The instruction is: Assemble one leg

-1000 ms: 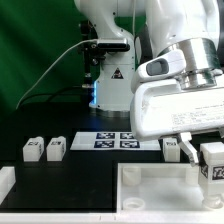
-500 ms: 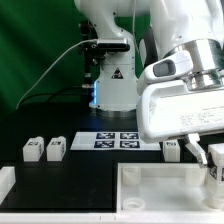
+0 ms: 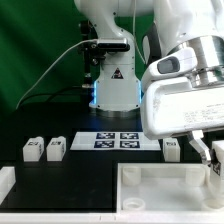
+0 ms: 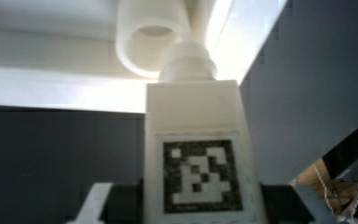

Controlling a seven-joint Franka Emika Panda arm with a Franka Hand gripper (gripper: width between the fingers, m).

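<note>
At the counter's [image 3: 90, 165] edge on the exterior view's right, mostly cut off by the frame: held leg [image 3: 218, 166], clamped between the fingers [image 4: 98, 205], showing only a sliver and part of its tag. Seen far better in the wrist view [image 4: 197, 150], tag toward the camera, tapered end pointing at a round socket [image 4: 153, 31] of the large white tray-like piece [image 3: 150, 186]; cannot tell whether touching it or just short. Both fingers made out in the wrist view, blurred at that.

Hidden behind the bulky white arm [image 3: 185, 100]: the counter's far corner on that same side.

Counted four legs: held leg; left leg [image 3: 32, 150] and second leg [image 3: 55, 149] side by side toward the opposite edge; third loose leg [image 3: 171, 150] just beside the marker board [image 3: 118, 140]. One marker board, four tags. One tray-like piece along the near edge, cropped by the frame.

Open dark counter between second leg and marker board, and in a strip before the tray-like piece.
</note>
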